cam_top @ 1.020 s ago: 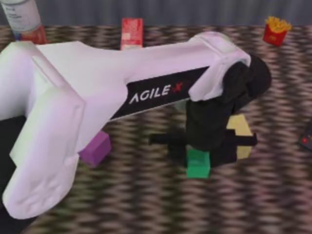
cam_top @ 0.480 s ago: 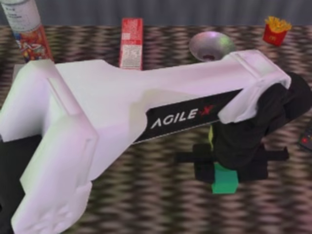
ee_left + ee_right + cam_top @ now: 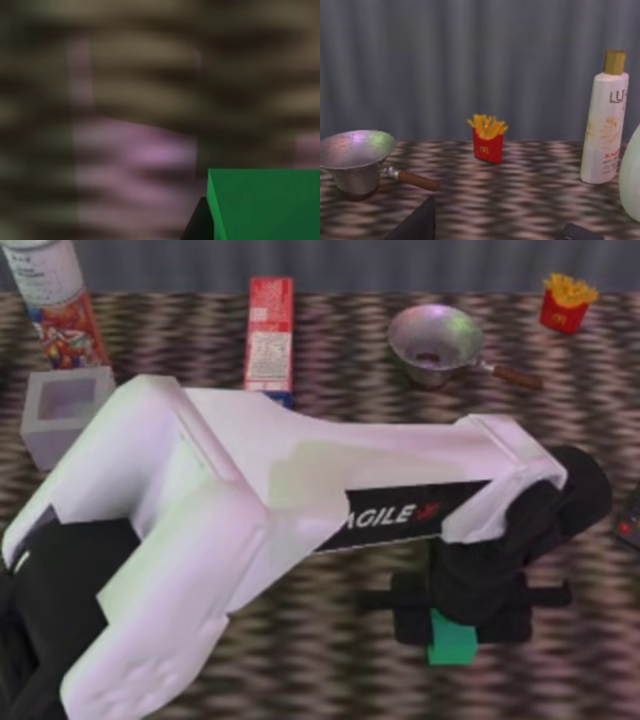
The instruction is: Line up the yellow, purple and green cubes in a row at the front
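L pincer (image 3: 458,625) grips green cube (image 3: 452,643); grey box (image 3: 66,413) hollow, pan (image 3: 435,338) nearby.

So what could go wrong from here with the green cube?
1. The left arm covers much of the top view, and the yellow and purple cubes cannot be seen, so the green cube might be set down out of line or knock one.
2. In the left wrist view the cube sits at one edge, so the left end effector may hold it off-centre; it could tilt on release.
The right arm is outside the top view.
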`<action>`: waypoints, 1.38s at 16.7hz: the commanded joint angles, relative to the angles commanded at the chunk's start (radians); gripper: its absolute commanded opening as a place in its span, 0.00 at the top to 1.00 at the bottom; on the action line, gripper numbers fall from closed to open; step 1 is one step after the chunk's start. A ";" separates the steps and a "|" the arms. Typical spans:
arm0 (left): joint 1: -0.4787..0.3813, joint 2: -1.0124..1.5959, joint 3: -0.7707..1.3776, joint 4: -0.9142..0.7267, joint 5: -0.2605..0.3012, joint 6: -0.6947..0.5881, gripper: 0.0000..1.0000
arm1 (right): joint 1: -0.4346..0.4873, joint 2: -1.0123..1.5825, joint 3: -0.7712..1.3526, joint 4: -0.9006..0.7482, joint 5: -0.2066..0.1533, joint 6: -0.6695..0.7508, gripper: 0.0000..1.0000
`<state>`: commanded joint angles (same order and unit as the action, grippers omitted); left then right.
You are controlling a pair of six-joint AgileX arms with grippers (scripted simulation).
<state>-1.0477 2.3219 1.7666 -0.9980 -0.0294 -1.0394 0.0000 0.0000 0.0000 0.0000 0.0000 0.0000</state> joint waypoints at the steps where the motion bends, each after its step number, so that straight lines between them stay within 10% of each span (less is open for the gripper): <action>1: -0.001 0.007 -0.014 0.017 -0.001 0.000 1.00 | 0.000 0.000 0.000 0.000 0.000 0.000 0.00; 5: -0.001 0.009 -0.019 0.023 -0.001 0.000 1.00 | 0.000 0.000 0.000 0.000 0.000 0.000 0.00; 18: -0.001 0.009 -0.019 0.023 -0.001 0.000 0.02 | 0.000 0.000 0.000 0.000 0.000 0.000 0.00; 23: -0.001 0.009 -0.019 0.023 -0.001 0.000 0.00 | 0.000 0.000 0.000 0.000 0.000 0.000 0.00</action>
<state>-1.0488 2.3311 1.7479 -0.9752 -0.0303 -1.0393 0.0000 0.0000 0.0000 0.0000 0.0000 0.0000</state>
